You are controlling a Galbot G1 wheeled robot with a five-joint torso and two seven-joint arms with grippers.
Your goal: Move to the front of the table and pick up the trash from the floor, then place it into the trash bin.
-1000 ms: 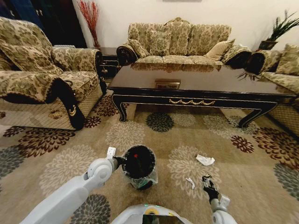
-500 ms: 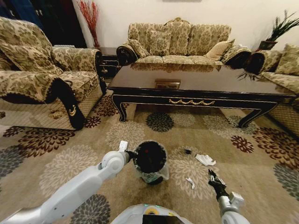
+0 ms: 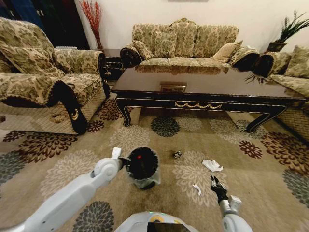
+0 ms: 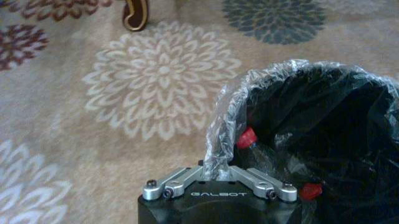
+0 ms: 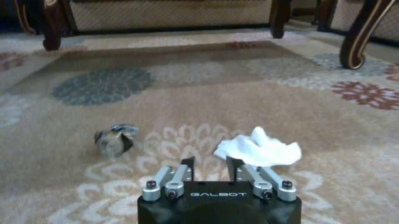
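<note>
— So, how far along?
— Left gripper (image 4: pixel 219 179) pinches the bin (image 3: pixel 143 166) liner, lower centre. Right gripper (image 5: pixel 210 169) is slightly open, empty. Trash (image 3: pixel 212 166) lies lower right on the floor (image 3: pixel 58 169); pickups remain.

Left gripper (image 3: pixel 124 160) at trash bin (image 3: pixel 143 164); trash (image 3: pixel 212 165) on floor (image 3: pixel 58 169).

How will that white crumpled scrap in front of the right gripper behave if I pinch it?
The white scrap looks like thin crumpled tissue, so it is probably very light and floppy and should crush flat between the fingers of the right gripper. Lying loose on the carpet, it may slide or flutter if nudged rather than squarely pinched.
</note>
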